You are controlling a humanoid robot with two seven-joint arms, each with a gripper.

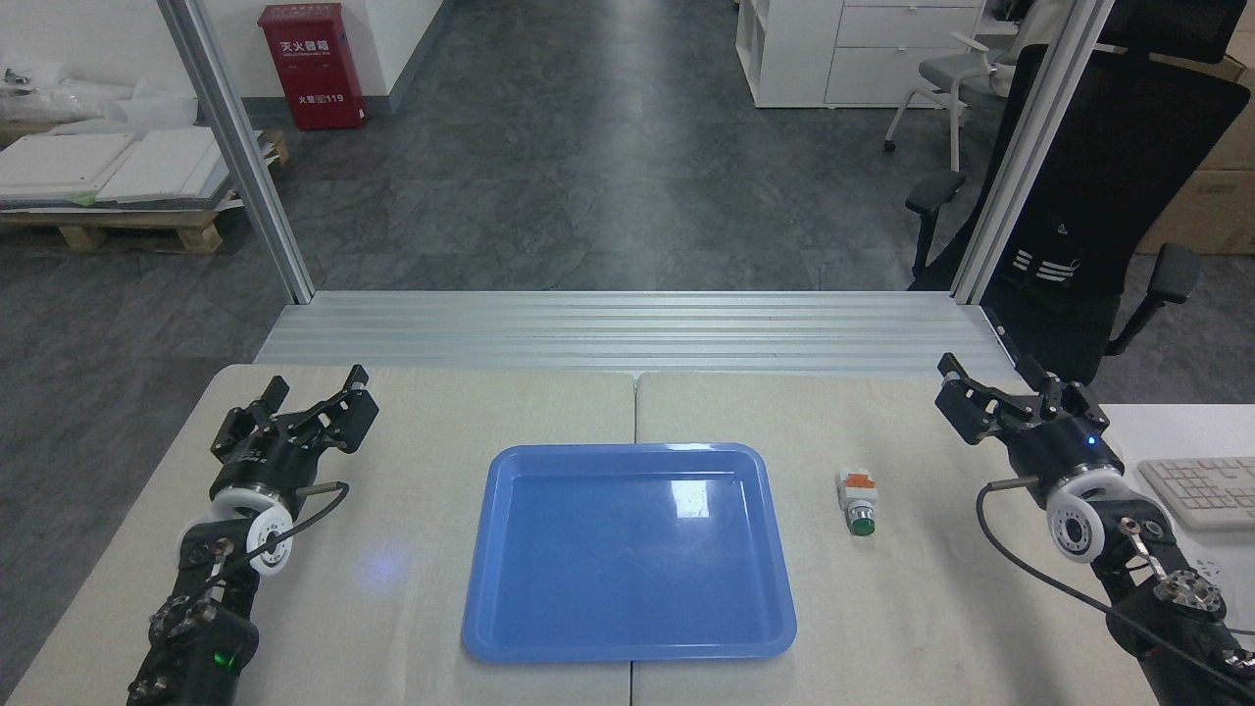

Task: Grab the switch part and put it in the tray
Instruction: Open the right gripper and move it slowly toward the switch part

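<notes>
Behind table: red box (312,65) marked "119", characters illegible.

We see the blue tray (628,552) lying flat and empty near the middle of our beige table (431,412), its long sides running left to right. The switch part (857,500) lies on the table just to the right of the tray, apart from its rim, with its green button toward us and its orange piece away. Our left gripper (312,394) sits over the table's left side, well apart from the tray, fingers spread. Our right gripper (992,386) is past the switch part at the far right, fingers spread too, holding nothing. A white keyboard (1201,488) lies at the right edge
</notes>
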